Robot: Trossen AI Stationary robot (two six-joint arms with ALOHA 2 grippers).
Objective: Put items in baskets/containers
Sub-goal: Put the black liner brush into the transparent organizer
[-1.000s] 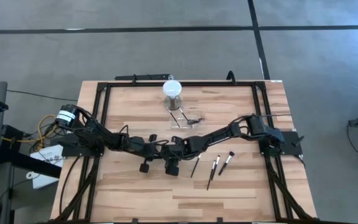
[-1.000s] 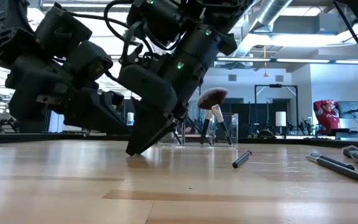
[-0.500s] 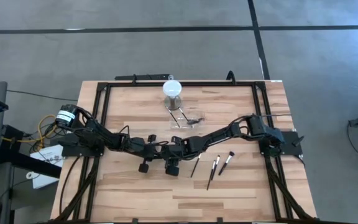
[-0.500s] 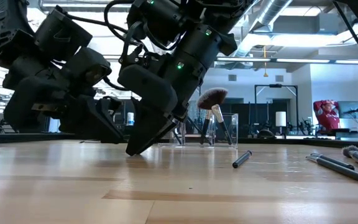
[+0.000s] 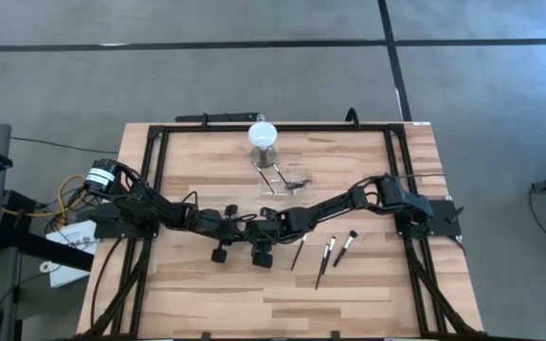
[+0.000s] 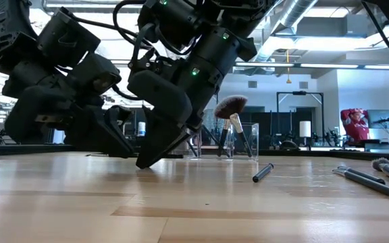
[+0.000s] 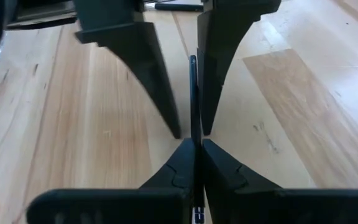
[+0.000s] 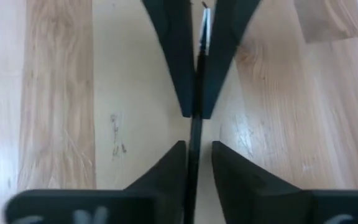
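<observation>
Both grippers meet nose to nose at the table's middle, over one slim dark brush. My left gripper is shut on it. My right gripper is open, with one finger on either side of the brush's handle; whether a finger touches it I cannot tell. The clear container stands behind them toward the far edge. It holds several brushes, and the fan brush sticks up out of it. Four brushes lie flat on the wood to the right. My left gripper pinches the brush between its two fingers near the silvery ferrule, coming from the table's left and slanting down. The fingers lie along the brush, and the handle points on between the right gripper's fingers. I cannot tell whether the brush rests on the table.
A grey cylinder with a white round top stands just beyond the container. A black frame rims the table. Loose brushes lie right of the grippers, and bare wood stretches along the near side.
My left gripper has sunk only very slightly toward the table. The right arm has kept still.
</observation>
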